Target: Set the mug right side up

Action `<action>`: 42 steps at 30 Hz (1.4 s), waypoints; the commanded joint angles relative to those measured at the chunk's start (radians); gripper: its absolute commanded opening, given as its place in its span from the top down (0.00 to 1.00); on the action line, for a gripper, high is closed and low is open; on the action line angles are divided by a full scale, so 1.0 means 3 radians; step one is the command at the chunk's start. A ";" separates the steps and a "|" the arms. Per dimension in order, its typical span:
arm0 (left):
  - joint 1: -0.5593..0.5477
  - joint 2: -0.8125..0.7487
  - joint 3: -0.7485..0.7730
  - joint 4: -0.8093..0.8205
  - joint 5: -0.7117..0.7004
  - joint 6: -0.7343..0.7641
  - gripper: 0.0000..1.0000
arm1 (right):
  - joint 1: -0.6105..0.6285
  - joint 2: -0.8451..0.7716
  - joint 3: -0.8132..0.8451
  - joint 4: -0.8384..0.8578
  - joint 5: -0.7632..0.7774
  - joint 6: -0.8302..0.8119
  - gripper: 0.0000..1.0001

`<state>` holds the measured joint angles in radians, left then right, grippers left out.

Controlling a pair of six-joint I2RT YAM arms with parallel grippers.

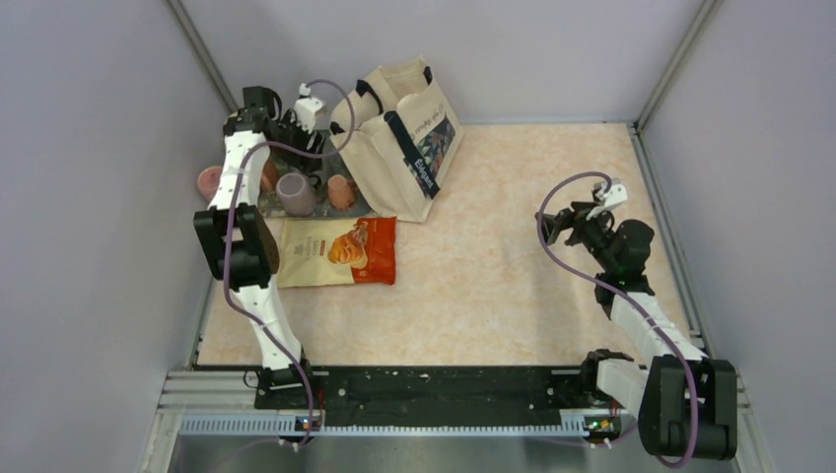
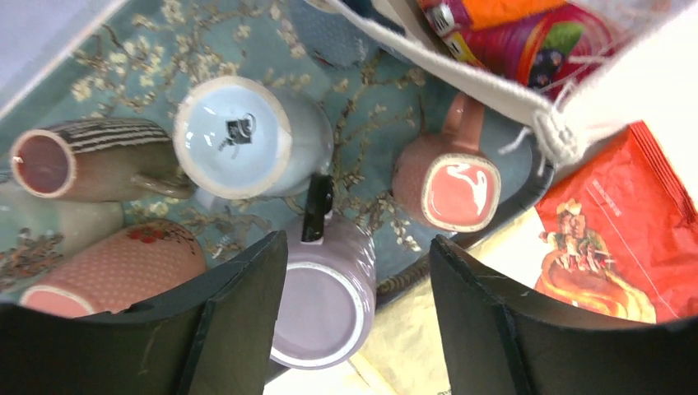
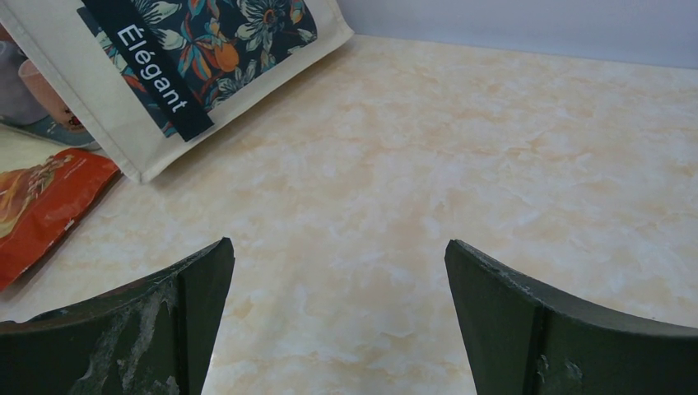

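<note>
A lilac mug (image 2: 325,300) with a black handle stands upside down, base up, at the near edge of a teal blossom-patterned tray (image 2: 370,107); it also shows in the top view (image 1: 295,193). My left gripper (image 2: 358,247) hovers above it, open, its left finger over the mug's left side and its right finger well clear to the right. It holds nothing. In the top view the left gripper (image 1: 292,138) is over the tray at the back left. My right gripper (image 1: 557,225) is open and empty above bare table (image 3: 339,247).
On the tray are also a pale blue mug (image 2: 239,136) and a pink mug (image 2: 449,181), both upside down, and a striped mug (image 2: 82,160) and a dotted pink mug (image 2: 115,267) standing on end. A cream tote bag (image 1: 404,138) and an orange snack packet (image 1: 340,251) adjoin the tray.
</note>
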<state>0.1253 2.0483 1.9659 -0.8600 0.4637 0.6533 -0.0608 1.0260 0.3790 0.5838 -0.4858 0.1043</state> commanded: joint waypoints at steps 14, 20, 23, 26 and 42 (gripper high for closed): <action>0.0052 0.0433 0.0373 -0.0036 -0.0257 -0.0266 0.47 | 0.0034 0.0008 0.0026 0.0056 -0.0067 -0.0075 0.01; 0.0048 0.0487 0.0305 -0.0073 -0.0320 -0.0172 0.51 | 0.0034 0.0007 0.0020 0.0050 -0.0063 -0.0074 0.01; 0.0064 0.0470 0.0220 -0.0098 -0.0364 -0.0068 0.53 | 0.0031 -0.0001 0.0022 0.0035 -0.0059 -0.0080 0.01; 0.0097 0.0444 0.0138 -0.0073 -0.0451 0.0009 0.53 | 0.0034 -0.0011 0.0021 0.0032 -0.0055 -0.0085 0.01; 0.0232 0.0377 0.0212 -0.0710 -0.0319 0.0635 0.57 | 0.0033 -0.0018 0.0017 0.0020 -0.0050 -0.0084 0.01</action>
<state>0.1650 2.1838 1.9987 -0.8688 0.3405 0.7490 -0.0608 1.0260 0.3790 0.5713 -0.4915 0.0963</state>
